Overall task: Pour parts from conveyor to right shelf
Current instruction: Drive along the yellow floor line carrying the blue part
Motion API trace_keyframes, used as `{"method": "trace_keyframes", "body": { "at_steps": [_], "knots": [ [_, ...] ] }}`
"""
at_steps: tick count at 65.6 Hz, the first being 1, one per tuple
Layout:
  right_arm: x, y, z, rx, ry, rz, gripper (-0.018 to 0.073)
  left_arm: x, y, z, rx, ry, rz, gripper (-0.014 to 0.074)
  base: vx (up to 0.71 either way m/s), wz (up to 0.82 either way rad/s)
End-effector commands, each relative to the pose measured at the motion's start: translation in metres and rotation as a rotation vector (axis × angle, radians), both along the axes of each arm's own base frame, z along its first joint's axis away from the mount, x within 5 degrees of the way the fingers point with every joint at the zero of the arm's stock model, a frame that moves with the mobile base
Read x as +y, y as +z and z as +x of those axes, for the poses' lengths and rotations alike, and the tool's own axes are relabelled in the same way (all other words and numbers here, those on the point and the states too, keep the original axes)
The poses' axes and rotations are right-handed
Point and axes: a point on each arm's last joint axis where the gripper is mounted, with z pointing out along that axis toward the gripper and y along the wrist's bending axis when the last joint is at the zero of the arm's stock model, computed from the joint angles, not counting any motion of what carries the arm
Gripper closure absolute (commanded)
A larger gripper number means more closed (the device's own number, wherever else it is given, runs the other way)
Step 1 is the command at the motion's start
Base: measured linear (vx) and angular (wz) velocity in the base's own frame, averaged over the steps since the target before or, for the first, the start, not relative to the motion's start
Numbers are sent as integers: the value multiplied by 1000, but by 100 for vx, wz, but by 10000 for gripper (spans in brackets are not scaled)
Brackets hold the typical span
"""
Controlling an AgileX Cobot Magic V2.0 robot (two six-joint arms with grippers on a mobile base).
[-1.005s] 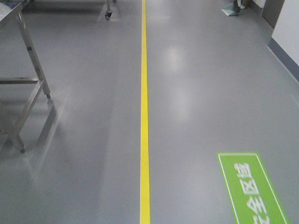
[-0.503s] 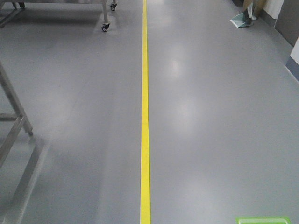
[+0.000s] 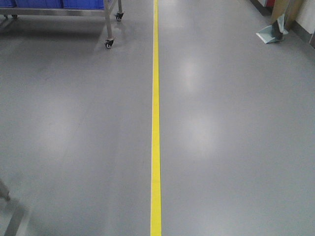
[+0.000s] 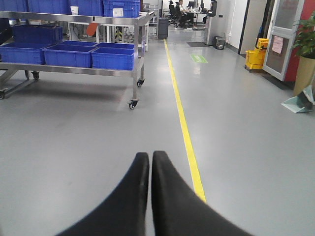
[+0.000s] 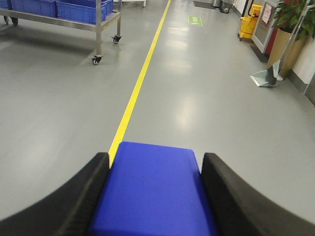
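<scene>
My right gripper [image 5: 155,158] is shut on a bright blue boxy block [image 5: 152,191], the part, which fills the gap between both black fingers above the grey floor. In the left wrist view my left gripper [image 4: 150,155] is shut, its fingertips touching with nothing between them. A steel-framed rack [image 4: 74,69] on casters holding large blue bins [image 4: 113,58] stands ahead on the left; it also shows as a rack [image 5: 98,23] in the right wrist view and a rack [image 3: 107,19] at the front view's top left. The conveyor is out of view.
A yellow floor line [image 3: 156,123] runs straight ahead. A steel leg [image 3: 4,191] shows at the lower left. On the right stand a dustpan [image 3: 271,33], a potted plant [image 4: 305,59] and a yellow mop bucket [image 4: 256,58]. A green floor sign [image 4: 198,58] lies farther on.
The front view has advanced along the yellow line: the green floor sign and the steel frame on the left slid out of the bottom, and the rack with blue bins came in at top left.
</scene>
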Motion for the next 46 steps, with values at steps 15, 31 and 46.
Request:
{"method": "trace_keyframes", "body": {
  "at_steps": [15,31,46],
  "knots": [
    [-1,14,2,-85,-17,3,564,-2,14,-1,-107,-22,-2,603,92,-1],
    [-1,14,2,-84,-17,3,564,-2,14,-1,-107,-22,-2,603,91,-4],
    [-1,14,2,-85,-16,9,564,-2,14,-1,-107,-23,-2,603,89,-6]
  ]
}}
